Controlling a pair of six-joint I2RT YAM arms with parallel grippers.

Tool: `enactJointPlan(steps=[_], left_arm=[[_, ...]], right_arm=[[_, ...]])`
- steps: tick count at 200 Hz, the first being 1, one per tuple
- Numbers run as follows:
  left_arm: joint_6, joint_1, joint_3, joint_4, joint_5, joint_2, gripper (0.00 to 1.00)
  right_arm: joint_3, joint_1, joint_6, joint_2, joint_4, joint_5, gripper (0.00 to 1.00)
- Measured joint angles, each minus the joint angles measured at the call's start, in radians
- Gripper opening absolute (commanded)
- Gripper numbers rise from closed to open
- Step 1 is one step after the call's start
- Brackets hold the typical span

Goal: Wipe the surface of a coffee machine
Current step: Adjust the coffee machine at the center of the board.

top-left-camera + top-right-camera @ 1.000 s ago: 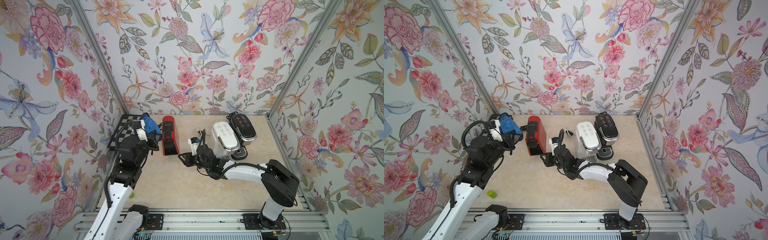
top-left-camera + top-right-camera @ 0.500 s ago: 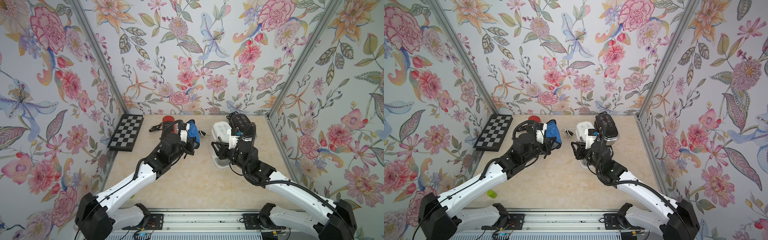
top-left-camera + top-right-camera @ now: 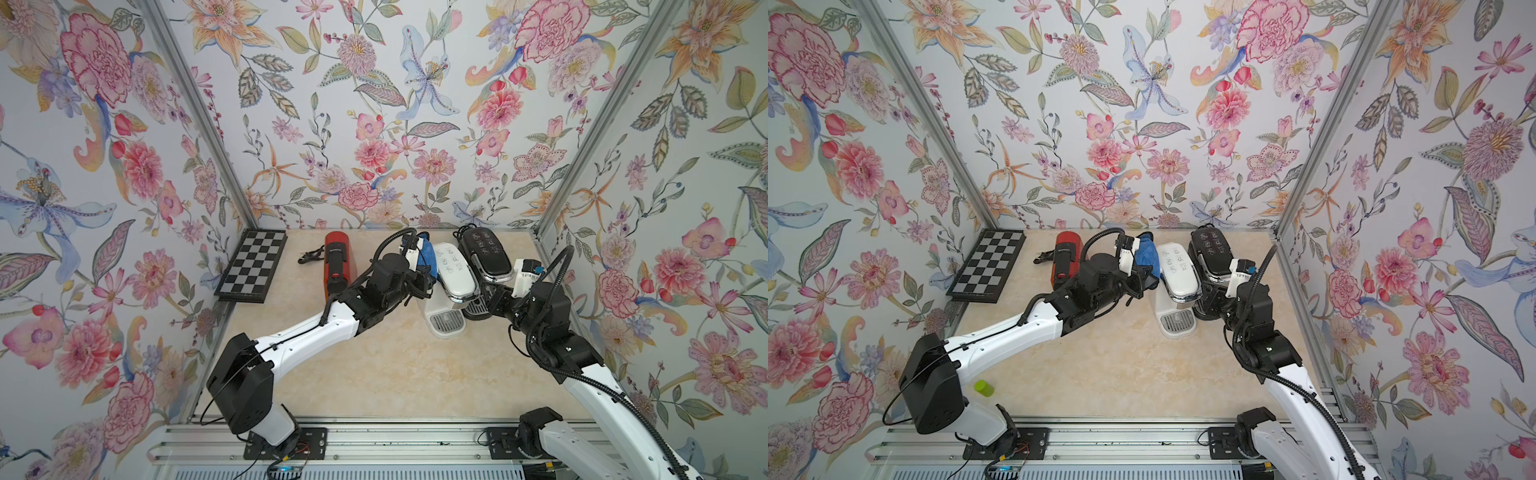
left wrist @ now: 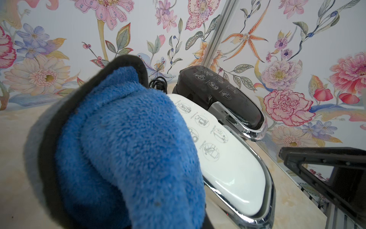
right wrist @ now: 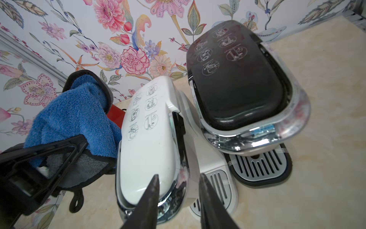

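Only a top view caught the small green object (image 3: 984, 387) on the surface near my left arm's base; in its twin, that arm hid it. Both top views showed the chessboard (image 3: 253, 266) by the left wall, and the red coffee machine (image 3: 338, 262) with a black cable (image 3: 309, 255) beside it.

My left tool (image 3: 426, 272) was clamped on the blue cloth (image 3: 427, 257), which was pressed to the left side of the white coffee machine (image 3: 453, 270) at the back of the surface. The left wrist view was half filled by that cloth (image 4: 128, 142), its dark trim at the edge.

The right wrist view showed what the top views hid. My right tool (image 5: 179, 178) stood with its fingers partly apart, in the air to the right of the chrome front rim of the white coffee machine (image 5: 148, 138).

The black coffee machine (image 5: 237, 79) crowded in just beside the white one, their drip trays touching.

Both lids carried round line pictograms, but the tiny captions beside them were too small to read. The pale lettering on the red machine was unreadable as well.
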Motion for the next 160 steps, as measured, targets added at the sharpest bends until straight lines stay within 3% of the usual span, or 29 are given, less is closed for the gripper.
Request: enactJointPlan(steps=[81, 160], left_arm=[[-0.007, -0.007, 0.024, -0.011, -0.043, 0.074, 0.00], [-0.040, 0.001, -0.079, 0.100, -0.089, 0.052, 0.00]], right_arm=[[-0.008, -0.023, -0.065, 0.124, 0.013, -0.039, 0.36], [-0.010, 0.023, -0.082, 0.262, 0.043, -0.085, 0.37]])
